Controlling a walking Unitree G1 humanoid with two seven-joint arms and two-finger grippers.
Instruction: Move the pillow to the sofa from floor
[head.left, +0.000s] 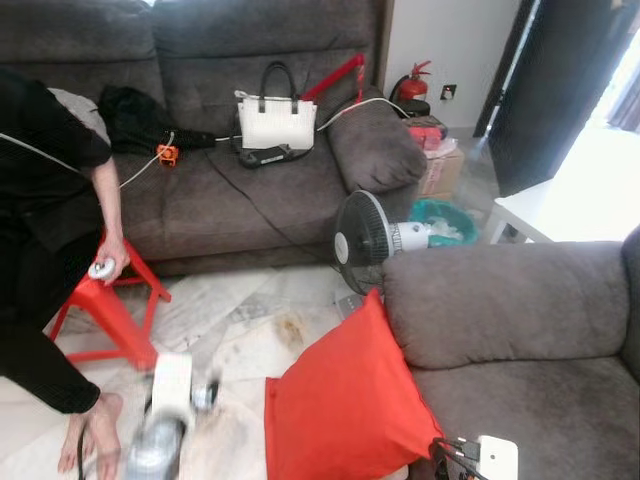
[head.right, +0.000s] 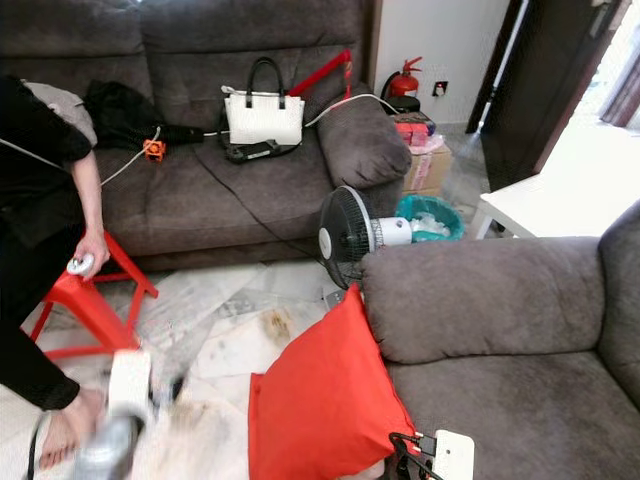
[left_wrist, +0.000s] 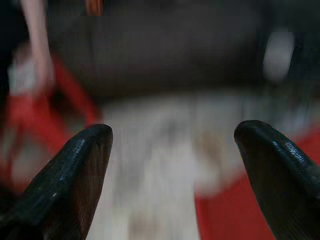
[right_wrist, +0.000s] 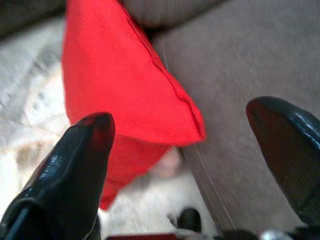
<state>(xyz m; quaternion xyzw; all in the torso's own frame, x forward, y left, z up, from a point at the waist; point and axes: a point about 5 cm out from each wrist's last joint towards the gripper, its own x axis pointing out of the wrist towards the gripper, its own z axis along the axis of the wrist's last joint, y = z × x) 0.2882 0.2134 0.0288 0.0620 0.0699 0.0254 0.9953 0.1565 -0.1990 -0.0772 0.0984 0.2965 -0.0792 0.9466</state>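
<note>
Our right gripper (right_wrist: 180, 135) spread wide and empty just before the red pillow (head.left: 345, 400), our left gripper (left_wrist: 172, 150) also wide open over blurred floor (head.left: 250, 320), pillow leaning against the near grey sofa (head.left: 520, 300), a person (head.left: 45, 220) bending by a red stool (head.left: 105, 300).

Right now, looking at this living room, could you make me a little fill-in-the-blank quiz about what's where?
1. The red pillow stands on the floor, leaning against the grey ____.
2. The white handbag sits on the far sofa, and a ____ fire extinguisher stands beside that sofa.
3. A person's hand rests on a red ____.
4. Both the right gripper and the left gripper have their fingers ____.

Missing words: sofa; red; stool; open
</note>
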